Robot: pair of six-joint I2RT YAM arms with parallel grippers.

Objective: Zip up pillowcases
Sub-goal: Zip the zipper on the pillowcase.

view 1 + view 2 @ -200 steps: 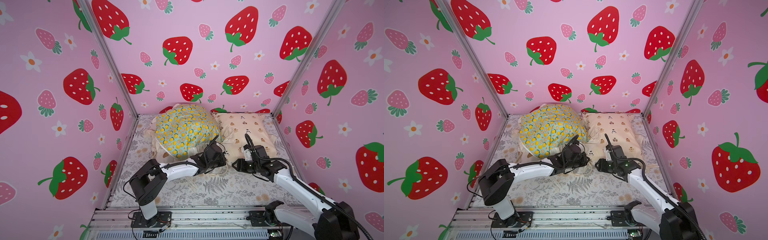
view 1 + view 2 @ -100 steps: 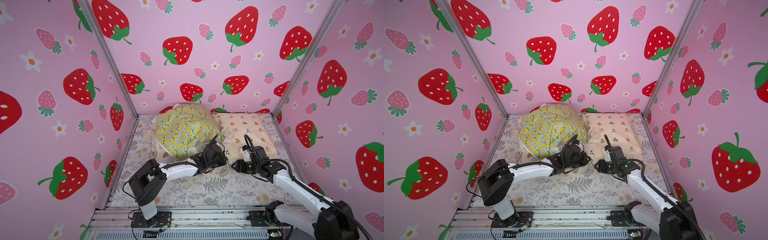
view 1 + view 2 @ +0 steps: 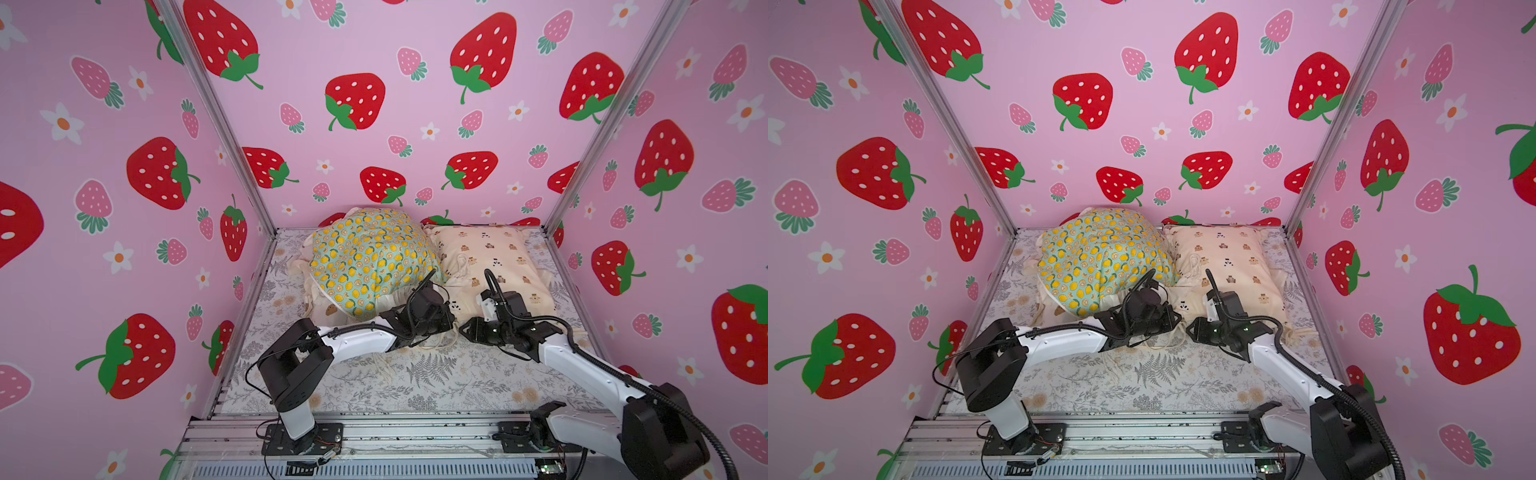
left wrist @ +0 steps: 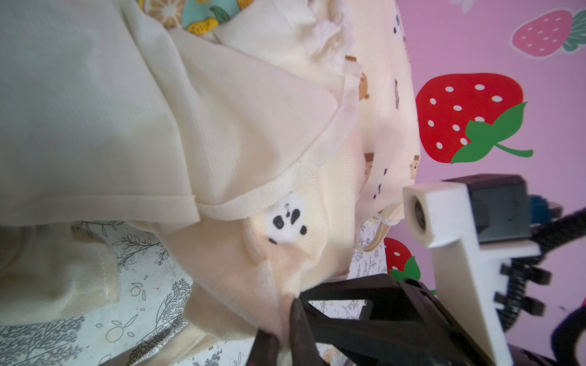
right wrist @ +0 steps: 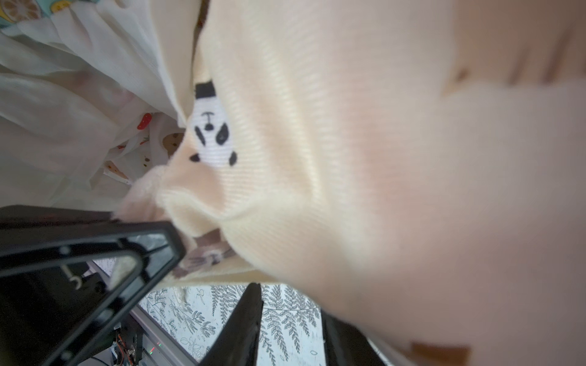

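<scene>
Though the lemon case point(image 3: 370, 257) crowds it, the bear case point(image 3: 490, 257) lies back-right, near corner reachable, in both top views. Left wrist: left gripper point(image 4: 283, 329) pinched tight on that corner, likely anchoring. Right wrist: right gripper point(image 5: 217, 267) part-open astride the hem, probably seeking the zip.

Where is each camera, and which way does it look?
Both top views: high in front, looking down at lemon pillowcase, bear pillowcase, left arm, right arm.
Left wrist: on left arm, facing the bear pillowcase; left claw pinches it.
Right wrist: on right arm, close against that cloth; right claw shows.
Shared: both wrist views see a panda patch.
</scene>
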